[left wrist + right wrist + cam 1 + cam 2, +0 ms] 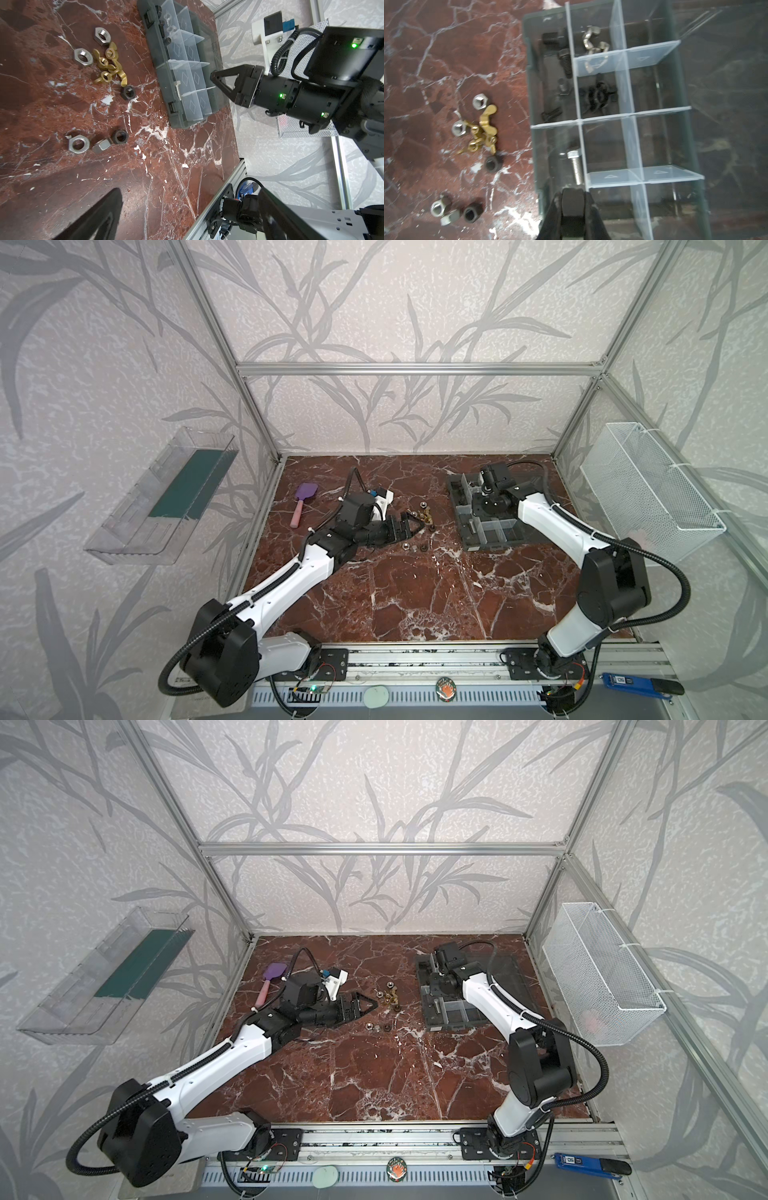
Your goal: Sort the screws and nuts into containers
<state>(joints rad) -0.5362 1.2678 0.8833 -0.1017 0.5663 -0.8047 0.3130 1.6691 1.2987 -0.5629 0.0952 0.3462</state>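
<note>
My right claw [572,196] holds a black piece [572,209] over the box [532,87]
I am pinched narrow on this small six-sided piece. The slot [550,141] with the silver screw [576,166] is just ahead of me, and that screw lies long-ways, pointing at me. The loose nuts [492,163] sit on the table [446,62], nearer my left claw [409,526]

Silver, brass and black nuts [101,145] lie loose on the marble table [104,187] beside the organizer box [164,83].
</note>
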